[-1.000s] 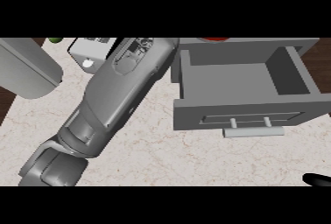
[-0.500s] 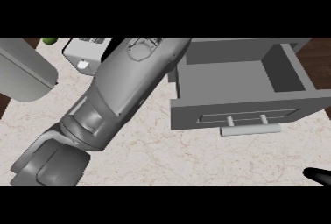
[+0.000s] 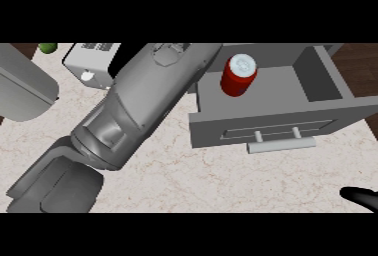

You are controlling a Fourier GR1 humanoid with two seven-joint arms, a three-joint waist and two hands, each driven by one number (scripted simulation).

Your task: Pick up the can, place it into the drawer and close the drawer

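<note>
One red can (image 3: 240,76) with a silver top stands upright inside the open drawer (image 3: 325,82), toward its left rear part, clear of the front panel. One drawer only, grey, pulled out toward the near side, with one pale bar handle (image 3: 280,145) on its front face. The left forearm (image 3: 140,107) runs diagonally from the near left up to the far middle, ending at the top edge just left of the can; the left hand itself is cut off there, so cannot tell whether its fingers are spread or curled. The can is not held by anything visible. The right hand (image 3: 362,196) shows only as a black tip at the near right edge; cannot tell its finger state. One white boxy appliance (image 3: 92,62) sits far left, partly behind the forearm. One small green object (image 3: 48,48) sits at the far left corner. One grey rounded shape (image 3: 22,90) lies at the left edge. Marble counter (image 3: 221,175) underneath.
</note>
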